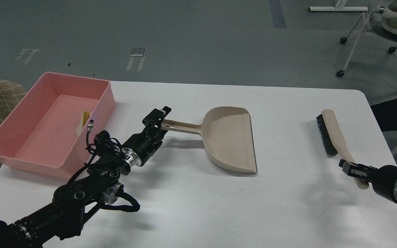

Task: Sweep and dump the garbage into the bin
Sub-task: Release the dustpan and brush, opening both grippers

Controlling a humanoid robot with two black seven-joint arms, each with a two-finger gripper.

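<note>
Head view: a smooth white table (198,206) with rounded corners fills most of the picture. At about ten o'clock from its middle sits the bin (19,151), a shallow pink plastic tub with rounded corners and glossy walls. The garbage (83,120) lies inside it against the right wall: a bright yellow spongy scrap touching a thin pale strip; their exact shapes are too small to make out.

Near the centre lies the dustpan (231,139), matte beige plastic with a wide scoop and a flat, long handle pointing toward nine o'clock. The left gripper (159,120), black and angular, sits at that handle's end; its fingers stand on either side of the handle, wide open, not clamped on it.

At three o'clock lies the brush (334,136), a curved beige back with stiff black bristles along its left edge. The right gripper (352,169) is at the brush handle's near end, fingers closed around it; the arm behind is cut off by the frame's right edge.
</note>
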